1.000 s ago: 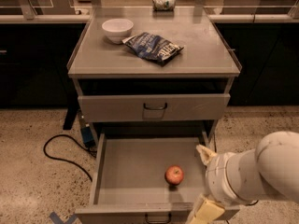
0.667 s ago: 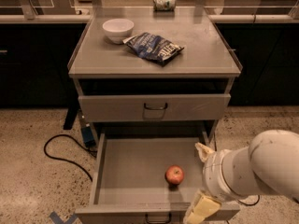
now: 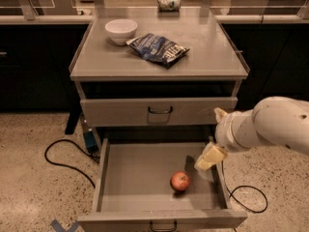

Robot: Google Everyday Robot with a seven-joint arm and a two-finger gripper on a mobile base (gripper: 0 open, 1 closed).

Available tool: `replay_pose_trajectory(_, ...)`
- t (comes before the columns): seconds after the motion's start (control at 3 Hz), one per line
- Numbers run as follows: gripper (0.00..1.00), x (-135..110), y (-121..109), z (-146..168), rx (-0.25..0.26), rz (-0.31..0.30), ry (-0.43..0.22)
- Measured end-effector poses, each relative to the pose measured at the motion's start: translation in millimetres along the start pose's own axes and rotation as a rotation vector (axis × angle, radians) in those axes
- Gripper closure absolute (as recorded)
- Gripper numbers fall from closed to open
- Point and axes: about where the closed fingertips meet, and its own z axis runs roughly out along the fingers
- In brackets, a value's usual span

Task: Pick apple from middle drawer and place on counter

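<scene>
- The apple [image 3: 180, 181] sits in the open drawer [image 3: 135, 173], left of and nearer than the gripper [image 3: 215, 137].
- The gripper hangs over the drawer's right side, fingers apart, holding nothing.

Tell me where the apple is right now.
In the camera view, the apple lies on the floor of the open middle drawer, front-right, with the gripper hovering just right of it by the right wall.

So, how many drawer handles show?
2: one on the closed grey drawer front, one on the open grey metal drawer's front; robot's hand hangs at its right side.
</scene>
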Motion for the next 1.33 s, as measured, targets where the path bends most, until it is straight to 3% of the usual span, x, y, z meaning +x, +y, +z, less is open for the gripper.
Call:
replay_pose_trajectory(0.33,0.00,0.3,1.6,0.4,-0.002,-0.001,0.001)
replay_pose_trajectory(0.67,0.00,-4.8,-1.0,29.3,-0.041,0.022,-0.061)
replay_pose_trajectory(1.0,0.00,-12.3,11.2,82.6,-0.101,0.107,-0.174)
replay_pose_trajectory(1.33,0.00,-6.7,14.7,106.9,-0.106,0.144,-0.194)
